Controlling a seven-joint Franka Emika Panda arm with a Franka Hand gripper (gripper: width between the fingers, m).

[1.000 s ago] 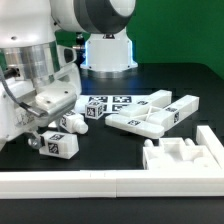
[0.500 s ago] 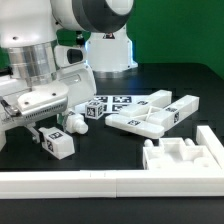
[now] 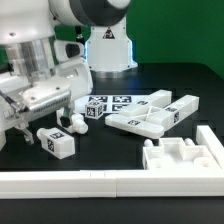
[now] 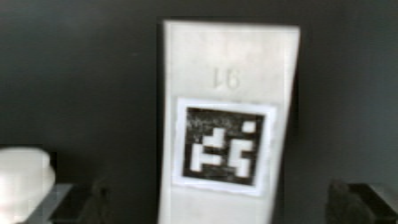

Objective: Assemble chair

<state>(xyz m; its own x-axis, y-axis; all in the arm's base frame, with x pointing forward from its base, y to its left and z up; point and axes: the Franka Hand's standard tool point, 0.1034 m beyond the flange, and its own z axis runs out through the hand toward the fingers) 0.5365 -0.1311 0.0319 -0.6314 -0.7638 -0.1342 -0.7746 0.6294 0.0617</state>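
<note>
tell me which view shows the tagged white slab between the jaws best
The wrist view: the slab fills much of the frame, with its tag and both long edges showing, clear of the open jaws. In the exterior view the slab shows too, just below the fingers, but much smaller.

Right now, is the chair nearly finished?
No, nothing looks joined yet. The chair parts lie loose on the table. The gripper is open at one tagged slab and is not gripping it. All the putting together is left to do.
</note>
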